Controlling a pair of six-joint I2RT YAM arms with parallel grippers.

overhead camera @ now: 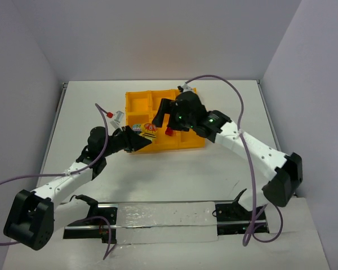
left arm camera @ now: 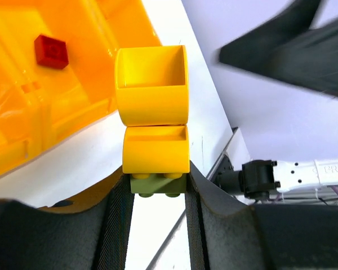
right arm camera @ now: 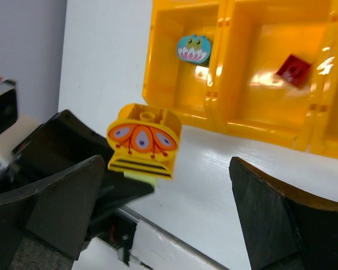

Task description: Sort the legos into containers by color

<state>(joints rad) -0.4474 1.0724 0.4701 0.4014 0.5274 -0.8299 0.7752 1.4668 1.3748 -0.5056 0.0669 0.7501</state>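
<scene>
White walls closed in the white table (overhead camera: 158,169), with the orange-yellow tray (overhead camera: 136,97) toward its far edge. The left gripper (left arm camera: 158,191) was pinched shut on a lime green brick (left arm camera: 158,184) at the bottom of a yellow cluster (left arm camera: 155,112), held in the air just off the tray's near-left corner. The right gripper (right arm camera: 168,169) hung beside it over the tray's near edge, jaws spread wide and holding nothing. A red brick (right arm camera: 293,70) lay in the middle well of the near row and a teal piece (right arm camera: 194,48) in the near-left one.

The cluster probably belonged in a well holding neither of those. Good practice would be to carry it fully past the dividing wall, lower it inside the well, and only then release. Since green and yellow were stuck together, the free gripper might need to pull them apart first.
</scene>
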